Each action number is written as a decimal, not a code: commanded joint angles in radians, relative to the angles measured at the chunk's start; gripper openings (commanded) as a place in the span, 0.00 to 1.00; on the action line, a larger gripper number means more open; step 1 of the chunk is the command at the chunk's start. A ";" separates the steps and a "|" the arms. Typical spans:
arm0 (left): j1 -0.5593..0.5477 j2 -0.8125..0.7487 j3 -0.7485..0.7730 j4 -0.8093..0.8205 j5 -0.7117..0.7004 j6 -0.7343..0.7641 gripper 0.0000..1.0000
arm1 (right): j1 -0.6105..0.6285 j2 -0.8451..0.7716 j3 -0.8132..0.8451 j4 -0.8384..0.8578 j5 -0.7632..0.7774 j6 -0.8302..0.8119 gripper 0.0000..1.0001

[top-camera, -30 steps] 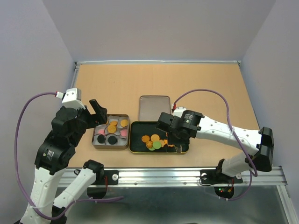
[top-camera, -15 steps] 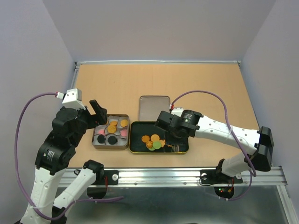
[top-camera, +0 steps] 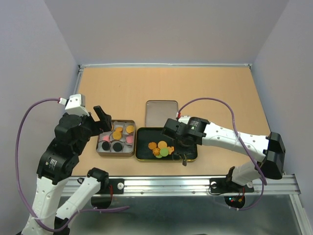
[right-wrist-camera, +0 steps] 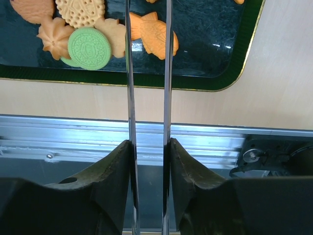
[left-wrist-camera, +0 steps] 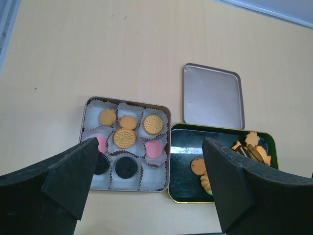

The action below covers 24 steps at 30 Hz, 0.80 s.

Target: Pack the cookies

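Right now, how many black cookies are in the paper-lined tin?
2. Both lie in the tin's near row: one black cookie in the left cup, partly behind the left finger; the other in the middle cup. None seems fully hidden.

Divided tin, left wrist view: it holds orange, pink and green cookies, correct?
Not quite. The left wrist view shows the divided tin holding orange, pink and black cookies, not green. A green cookie lies in the dark tray instead.

A silver lid (top-camera: 162,113) lies flat just behind the black tray (top-camera: 142,140).
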 commanded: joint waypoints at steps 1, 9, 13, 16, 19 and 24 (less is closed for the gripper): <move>-0.005 -0.014 -0.002 0.018 -0.017 0.021 0.99 | -0.003 0.000 0.000 0.030 -0.005 -0.005 0.32; -0.004 -0.014 0.000 0.024 -0.028 0.029 0.99 | -0.003 0.049 0.211 -0.046 0.003 -0.052 0.24; -0.004 -0.020 -0.013 0.038 -0.039 0.035 0.99 | -0.003 0.115 0.451 -0.076 -0.025 -0.109 0.21; -0.005 -0.022 -0.028 0.050 -0.042 0.040 0.99 | 0.001 0.167 0.539 -0.070 -0.077 -0.146 0.19; -0.005 -0.020 -0.039 0.058 -0.043 0.044 0.99 | 0.015 0.215 0.618 -0.053 -0.127 -0.173 0.18; -0.005 -0.022 -0.066 0.076 -0.050 0.054 0.99 | 0.049 0.282 0.678 0.003 -0.215 -0.216 0.17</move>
